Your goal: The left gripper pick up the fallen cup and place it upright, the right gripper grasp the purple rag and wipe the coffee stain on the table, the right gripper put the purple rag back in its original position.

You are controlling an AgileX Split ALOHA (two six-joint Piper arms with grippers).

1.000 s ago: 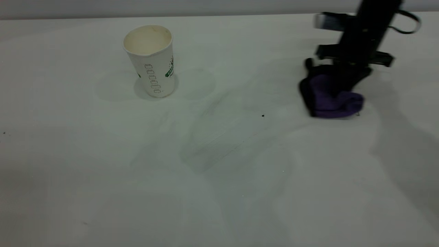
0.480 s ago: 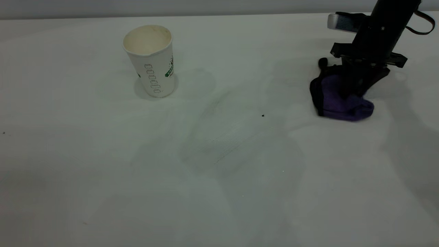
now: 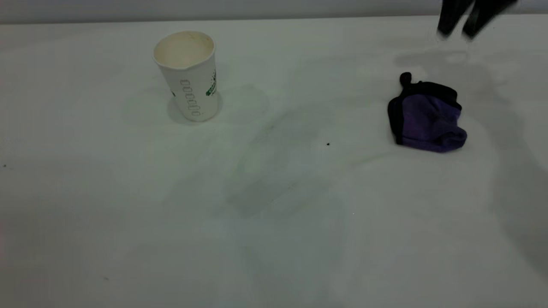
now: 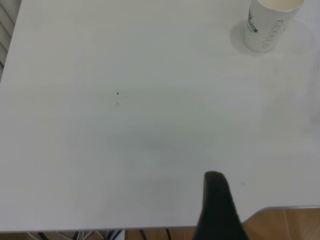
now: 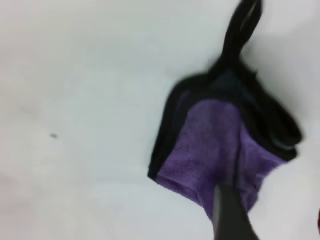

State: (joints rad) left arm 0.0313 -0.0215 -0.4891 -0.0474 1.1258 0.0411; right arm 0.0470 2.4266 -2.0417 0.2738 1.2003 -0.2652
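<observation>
The table (image 3: 274, 239) is a broad, smooth white sheet, faintly smeared near its middle; I can find no coffee stain on it, only a tiny black speck (image 3: 328, 144), so the wiping looks finished. The cup (image 3: 187, 75), a tapered white paper one with embossed ovals and a green band, stands upright at about ten o'clock from the table's centre. The purple rag (image 3: 428, 117), a soft bunched cloth with black edging and a black loop, lies alone on the table at roughly two o'clock, well apart from the cup. Judged from this, the last step, returning the rag, is done or nearly so.

The right gripper (image 3: 460, 23) hangs above and beyond the rag at one o'clock, clear of it, its two dark fingers slightly parted and holding nothing. What remains calls only for that arm to back away without snagging the loop. The left gripper (image 4: 216, 210) is parked over the table's edge; whether its fingers are spread, I cannot tell.
</observation>
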